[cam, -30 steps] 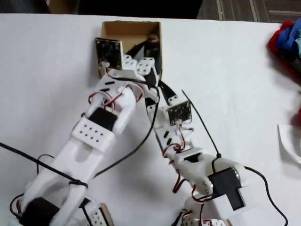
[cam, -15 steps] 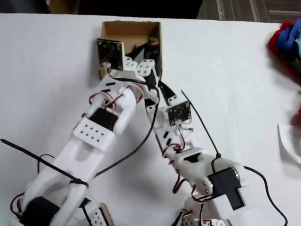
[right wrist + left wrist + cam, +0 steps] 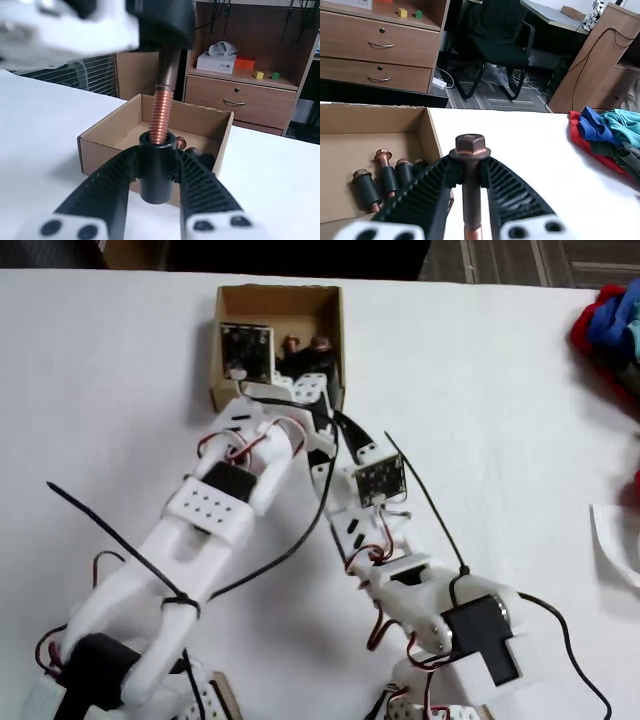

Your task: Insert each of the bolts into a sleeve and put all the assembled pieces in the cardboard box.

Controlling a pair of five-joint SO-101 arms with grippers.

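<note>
My left gripper (image 3: 470,167) is shut on a copper bolt (image 3: 470,146) just below its hex head, the shaft hanging straight down. In the right wrist view that bolt's threaded end (image 3: 161,117) enters the top of a black sleeve (image 3: 157,177), which my right gripper (image 3: 157,160) holds shut and upright. Both grippers meet at the near right corner of the cardboard box (image 3: 232,300), left gripper (image 3: 312,388) above right gripper (image 3: 335,425). Several assembled pieces (image 3: 385,172) lie inside the box (image 3: 430,132), also seen as dark pieces (image 3: 305,345) from above.
A heap of coloured cloths (image 3: 610,320) lies at the table's far right edge, also seen as cloths (image 3: 605,135) from the left wrist. A white object (image 3: 618,540) sits at the right edge. Black cables trail over the white table around both arms.
The left arm has swung a little to the right, carrying its wrist farther over the box. The right arm has stayed still.
</note>
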